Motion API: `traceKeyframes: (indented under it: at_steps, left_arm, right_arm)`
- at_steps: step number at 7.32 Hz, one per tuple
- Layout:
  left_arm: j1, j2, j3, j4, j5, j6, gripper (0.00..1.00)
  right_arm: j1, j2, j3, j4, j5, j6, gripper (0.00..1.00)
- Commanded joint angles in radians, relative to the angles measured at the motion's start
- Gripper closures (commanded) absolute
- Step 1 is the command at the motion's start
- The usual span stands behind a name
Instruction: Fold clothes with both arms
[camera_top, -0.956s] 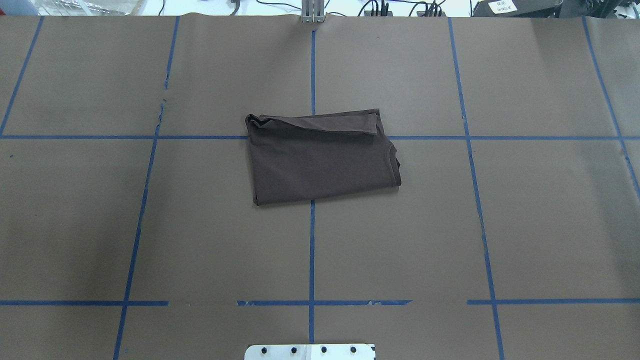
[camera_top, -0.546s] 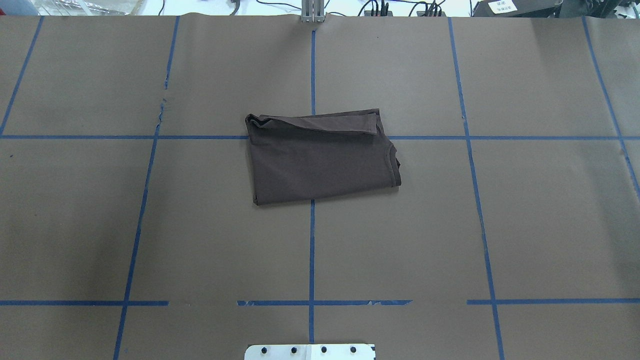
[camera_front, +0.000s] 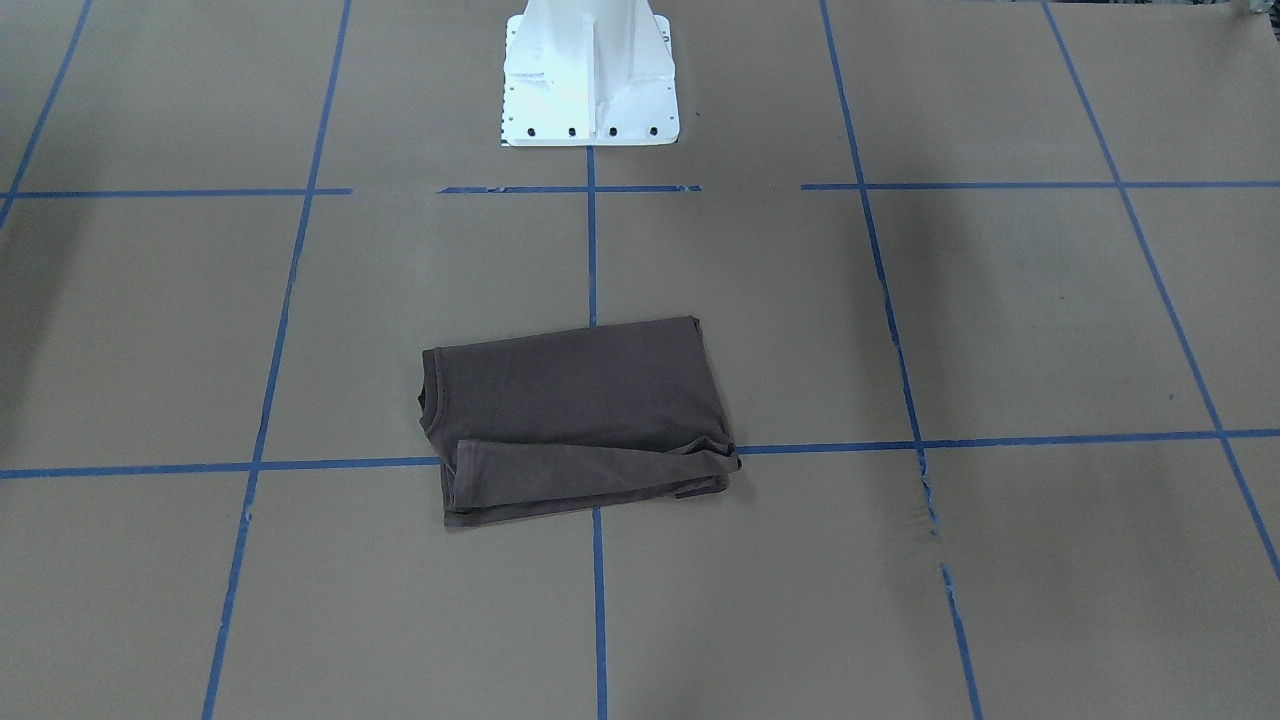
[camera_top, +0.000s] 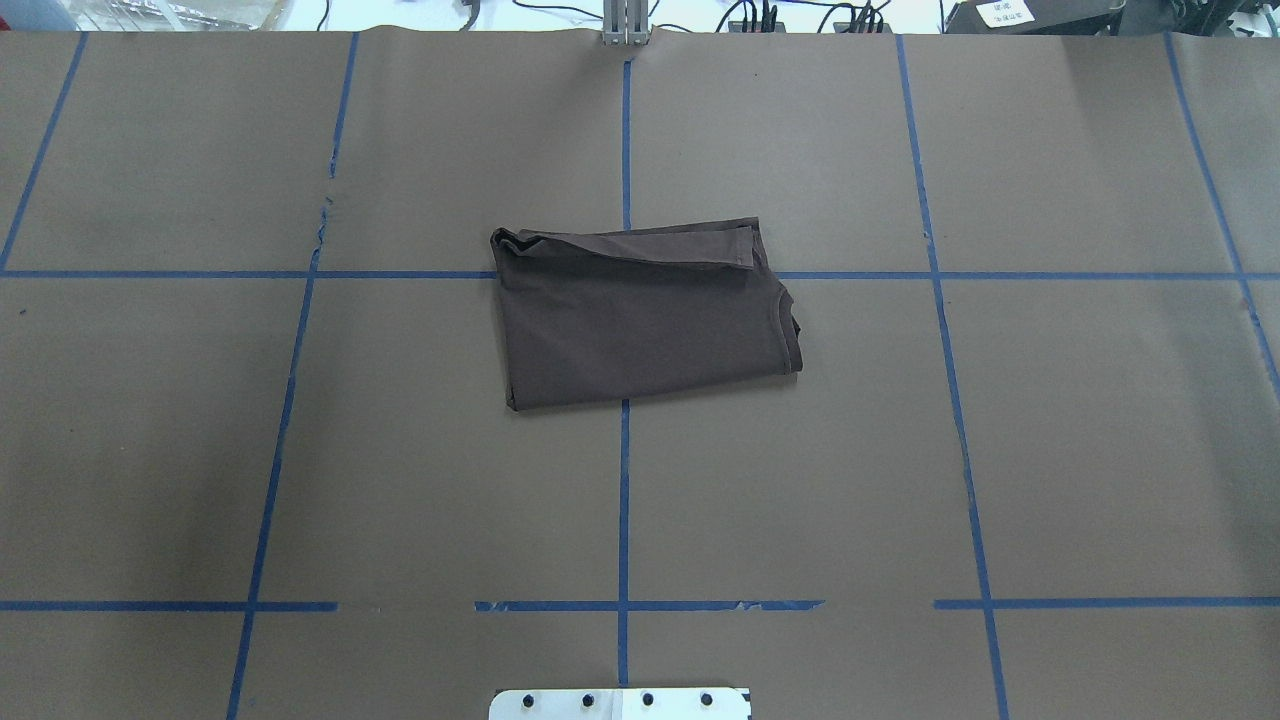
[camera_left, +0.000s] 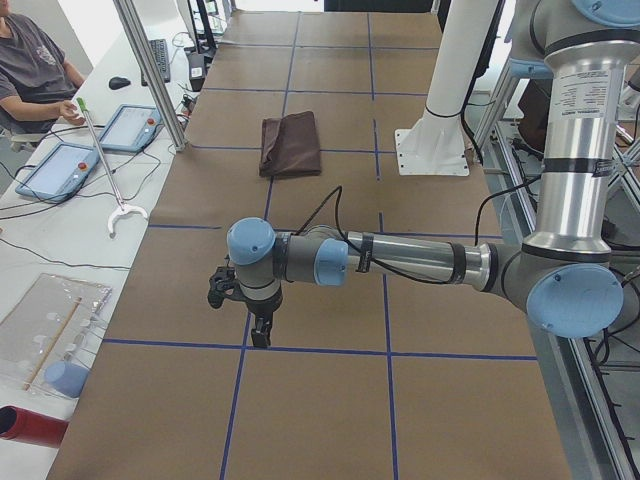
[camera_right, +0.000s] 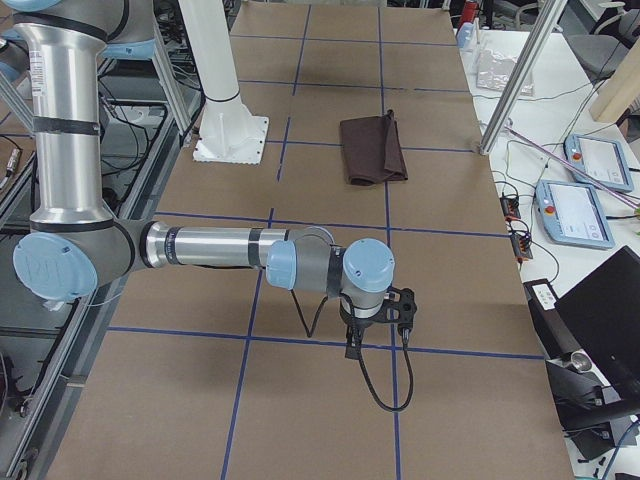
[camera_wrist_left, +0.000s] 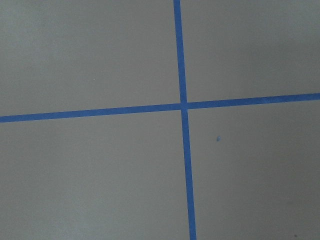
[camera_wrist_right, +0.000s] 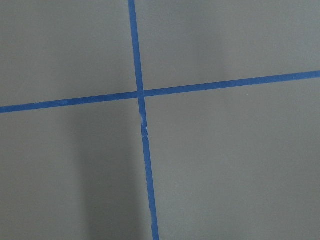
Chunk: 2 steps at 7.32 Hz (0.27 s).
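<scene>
Where our left arm (camera_left: 400, 262) reaches low over the table's (camera_top: 1100, 450) left end, the left gripper (camera_left: 259, 338) points down at the blue tape (camera_top: 624, 500), and its fingers are wide open. At the middle, the folded T-shirt (camera_top: 640, 320) lies flat, well apart from both grippers. Our right gripper (camera_right: 352, 345) hangs likewise over the right end, and its fingers are wide open too.

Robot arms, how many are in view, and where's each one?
2. The left arm stretches low over the table at the robot's left end; the right arm does likewise at the right end. Both are well away from the shirt.
</scene>
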Motion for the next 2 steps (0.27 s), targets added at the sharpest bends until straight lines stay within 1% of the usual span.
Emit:
traceKeyframes:
  at_steps: [1, 2]
  left_arm:
    - [0.0, 0.0, 0.002, -0.002, 0.0, 0.003, 0.0]
    - [0.0, 0.0, 0.001, -0.002, 0.0, 0.004, 0.0]
  right_arm:
    - [-0.001, 0.0, 0.0, 0.0, -0.001, -0.002, 0.0]
    - [-0.001, -0.001, 0.0, 0.0, 0.001, -0.002, 0.0]
